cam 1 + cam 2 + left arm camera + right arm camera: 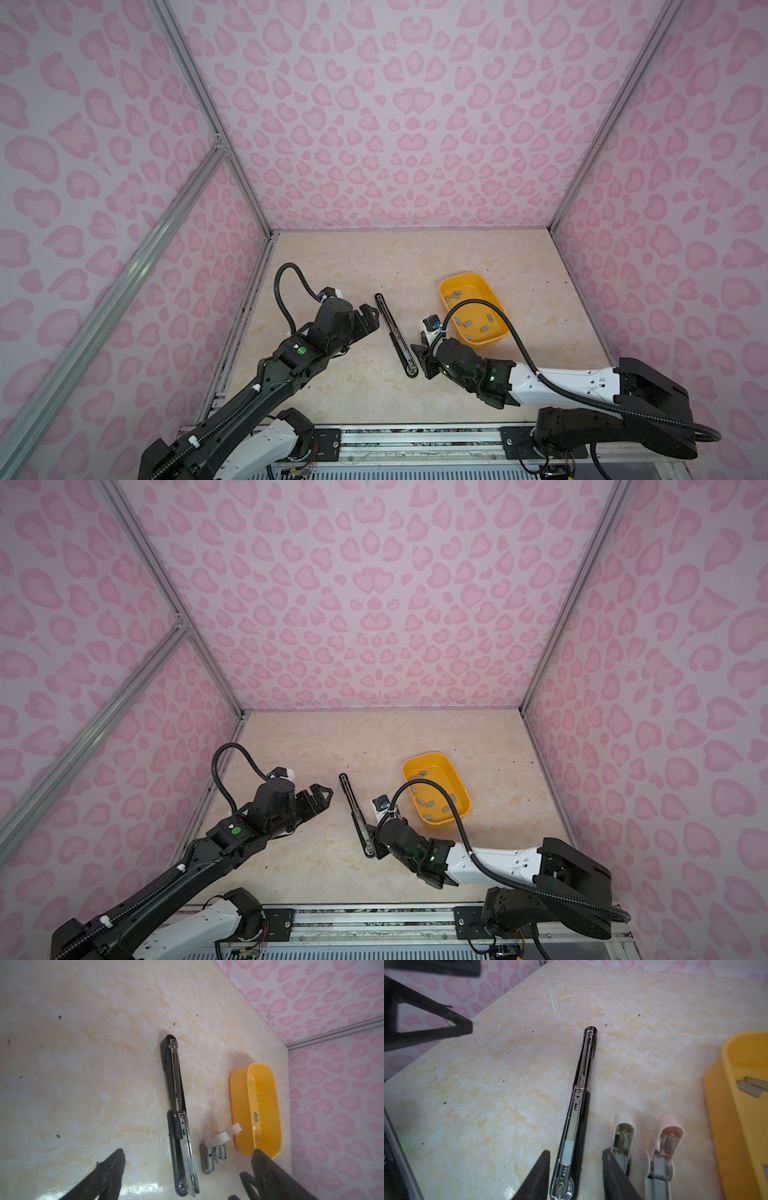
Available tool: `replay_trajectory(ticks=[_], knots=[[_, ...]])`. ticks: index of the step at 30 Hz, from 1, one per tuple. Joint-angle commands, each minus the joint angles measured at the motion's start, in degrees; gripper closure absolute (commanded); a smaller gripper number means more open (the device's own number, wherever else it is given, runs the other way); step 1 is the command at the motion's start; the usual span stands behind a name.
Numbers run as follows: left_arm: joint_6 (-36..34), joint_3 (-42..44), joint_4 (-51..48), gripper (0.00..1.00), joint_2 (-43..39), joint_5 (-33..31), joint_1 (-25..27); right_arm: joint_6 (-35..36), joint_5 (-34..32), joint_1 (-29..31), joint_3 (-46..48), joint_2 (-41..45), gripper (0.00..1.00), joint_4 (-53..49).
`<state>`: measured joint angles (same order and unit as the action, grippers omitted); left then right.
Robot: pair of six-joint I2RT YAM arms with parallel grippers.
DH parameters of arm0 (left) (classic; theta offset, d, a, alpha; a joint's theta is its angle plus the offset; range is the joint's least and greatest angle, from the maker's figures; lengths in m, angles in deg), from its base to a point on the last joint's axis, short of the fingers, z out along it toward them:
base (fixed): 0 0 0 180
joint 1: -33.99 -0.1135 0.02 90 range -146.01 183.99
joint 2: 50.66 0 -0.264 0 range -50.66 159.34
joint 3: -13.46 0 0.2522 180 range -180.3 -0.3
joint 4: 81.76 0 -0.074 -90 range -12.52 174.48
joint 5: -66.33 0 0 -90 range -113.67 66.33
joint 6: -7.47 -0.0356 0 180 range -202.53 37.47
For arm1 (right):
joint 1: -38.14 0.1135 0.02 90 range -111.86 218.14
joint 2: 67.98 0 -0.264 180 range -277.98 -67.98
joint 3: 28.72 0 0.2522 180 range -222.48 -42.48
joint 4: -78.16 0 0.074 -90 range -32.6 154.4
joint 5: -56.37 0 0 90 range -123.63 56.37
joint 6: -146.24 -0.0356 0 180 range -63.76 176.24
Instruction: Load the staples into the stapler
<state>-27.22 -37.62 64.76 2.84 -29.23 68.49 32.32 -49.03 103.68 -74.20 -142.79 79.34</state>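
A long black stapler (388,322) (352,802) lies opened flat on the marble table, its metal channel facing up (176,1088) (586,1059). A short grey strip of staples (568,1152) sits in the channel near its near end. More staples (465,321) (428,801) (749,1084) lie in the yellow tray. My right gripper (417,360) (376,841) (576,1153) is open and hangs above the table, just right of the stapler's near end. My left gripper (374,319) (328,796) (187,1157) is wide open and empty, just left of the stapler's middle.
The yellow tray (446,286) (409,766) (255,1105) (724,1105) stands right of the stapler. Two small open staplers, one white (624,1132) (207,1157) and one pink (668,1136) (221,1151), lie between stapler and tray beside my right fingers. Pink patterned walls enclose the table.
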Motion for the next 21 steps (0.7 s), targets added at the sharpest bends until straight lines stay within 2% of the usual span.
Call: replay_trajectory(ticks=[1,3,5,9,14,21], knots=[[-5.63,5.85,10.62,0.04,-2.26,-2.13,-0.14,1.25,0.41,1.02,0.69,-0.51,0.53,1.89],[-8.87,7.88,13.83,0.04,-4.44,-2.5,-0.23,1.55,-0.13,2.17,1.26,-0.49,0.53,1.44],[-10.85,7.35,12.54,0.04,-4.83,-3.92,-0.37,0.89,-1.09,2.99,2.1,-0.55,0.52,1.04],[-14.46,7.6,13.67,0.04,-1.91,0.79,-0.63,-0.68,-0.84,3.59,3.51,-1.99,0.5,1.74],[-15.85,8.72,15.3,0.04,0.87,1.08,-1.01,-0.79,-1.39,4.95,1.67,-6.77,0.46,2.77],[-16.72,8.76,16.32,0.04,2.65,2.06,-1.3,-1.93,-1.76,5.21,-1.53,-14.58,0.5,4.0]])
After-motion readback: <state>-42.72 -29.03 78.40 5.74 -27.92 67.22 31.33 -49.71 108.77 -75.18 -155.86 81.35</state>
